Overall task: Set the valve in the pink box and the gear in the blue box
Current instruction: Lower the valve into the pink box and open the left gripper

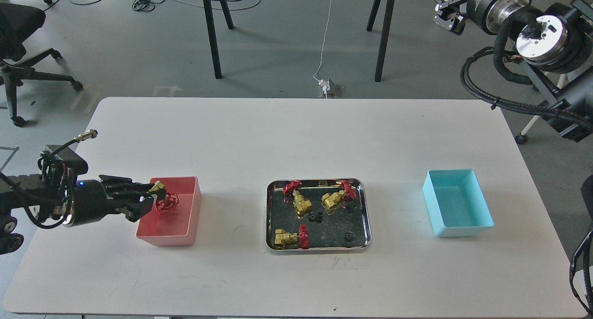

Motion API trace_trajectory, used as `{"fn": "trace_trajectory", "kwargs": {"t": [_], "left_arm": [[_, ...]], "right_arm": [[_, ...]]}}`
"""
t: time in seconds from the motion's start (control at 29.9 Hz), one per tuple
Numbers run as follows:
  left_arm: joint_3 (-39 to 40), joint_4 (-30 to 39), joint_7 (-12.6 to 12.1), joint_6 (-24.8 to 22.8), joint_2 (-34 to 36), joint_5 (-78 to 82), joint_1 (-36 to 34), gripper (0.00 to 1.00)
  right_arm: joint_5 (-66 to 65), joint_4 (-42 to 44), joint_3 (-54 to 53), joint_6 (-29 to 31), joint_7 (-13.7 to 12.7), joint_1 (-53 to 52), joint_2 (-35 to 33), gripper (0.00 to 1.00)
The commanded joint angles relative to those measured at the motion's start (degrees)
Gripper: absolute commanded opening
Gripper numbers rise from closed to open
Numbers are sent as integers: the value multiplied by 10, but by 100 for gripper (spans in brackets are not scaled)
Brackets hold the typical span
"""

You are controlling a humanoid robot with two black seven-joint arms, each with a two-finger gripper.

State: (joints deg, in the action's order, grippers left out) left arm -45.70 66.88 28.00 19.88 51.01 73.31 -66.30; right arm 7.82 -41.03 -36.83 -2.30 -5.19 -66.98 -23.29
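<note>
My left gripper [152, 194] is shut on a brass valve with a red handwheel [166, 203] and holds it over the left part of the pink box [185, 226]. Three more valves [299, 203] [334, 198] [289, 238] lie in the steel tray [366, 217], with tiny black gears [316, 217] [347, 238] among them. The blue box [456, 212] stands empty at the right. My right gripper [445, 15] is raised far off the table at the top right; its fingers cannot be told apart.
The white table [296, 138] carries only the two boxes and the tray. Chair and table legs [213, 31] and cables stand on the floor behind. An office chair [23, 41] is at the far left.
</note>
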Motion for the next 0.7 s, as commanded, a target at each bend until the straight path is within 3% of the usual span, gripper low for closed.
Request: {"fn": "trace_trajectory", "kwargs": {"t": [0.0, 0.33, 0.67], "left_arm": [[32, -18, 0, -1, -7, 2, 32, 21], [39, -61, 0, -1, -52, 2, 59, 22], [39, -72, 0, -1, -53, 2, 70, 29]], "right_arm": [[0, -2, -1, 0, 0, 10, 0, 100], [1, -4, -1, 1, 0, 21, -4, 100], [1, -5, -3, 2, 1, 33, -6, 100]]}}
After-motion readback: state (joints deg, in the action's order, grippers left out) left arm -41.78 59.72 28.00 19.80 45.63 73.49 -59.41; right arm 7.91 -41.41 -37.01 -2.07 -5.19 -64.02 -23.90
